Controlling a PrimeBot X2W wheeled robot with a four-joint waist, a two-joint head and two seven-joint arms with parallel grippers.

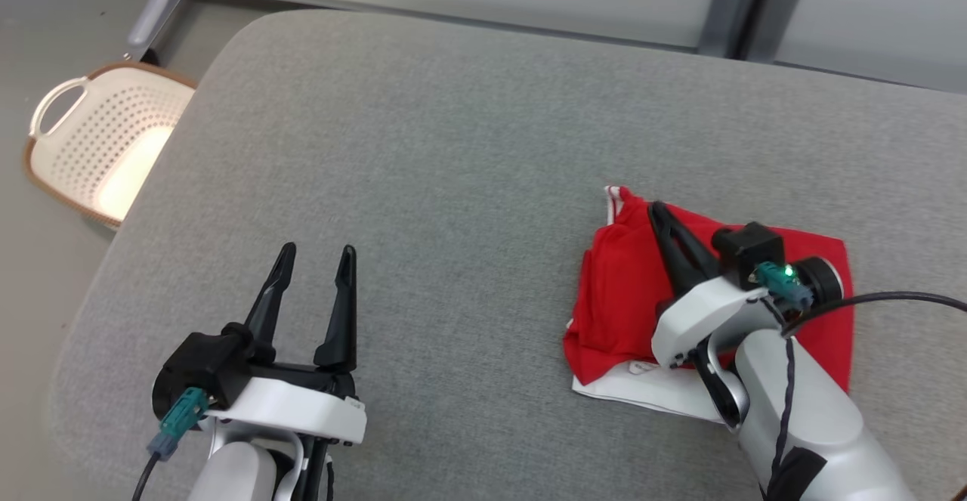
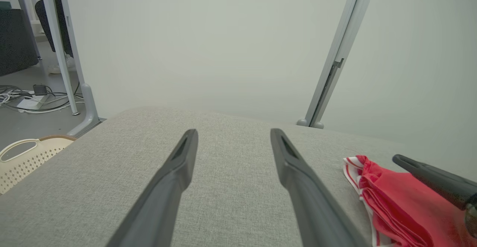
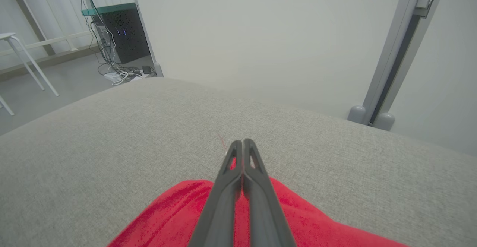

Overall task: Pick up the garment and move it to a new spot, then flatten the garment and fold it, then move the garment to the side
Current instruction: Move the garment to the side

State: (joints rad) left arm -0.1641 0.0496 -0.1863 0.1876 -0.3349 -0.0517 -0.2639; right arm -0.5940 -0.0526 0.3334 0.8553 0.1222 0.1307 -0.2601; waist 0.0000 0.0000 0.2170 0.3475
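Note:
A red garment [image 1: 627, 289] with white striped trim lies folded into a rough square on the right part of the grey padded surface [image 1: 453, 146]. My right gripper [image 1: 656, 210] lies over it, fingers pressed together and shut, tips near the garment's far left corner. The right wrist view shows the shut right gripper [image 3: 243, 142] above the red garment [image 3: 179, 213], with nothing visibly pinched. My left gripper [image 1: 317, 253] stands open over bare surface at the lower left, well apart from the garment. In the left wrist view the left gripper [image 2: 233, 133] is open, the garment [image 2: 402, 198] off to its right.
A cream perforated basket [image 1: 106, 138] with a brown rim sits on the floor past the surface's left edge, and it shows as the basket [image 2: 22, 157] in the left wrist view. Pale partition panels and grey posts [image 1: 729, 10] stand behind the far edge.

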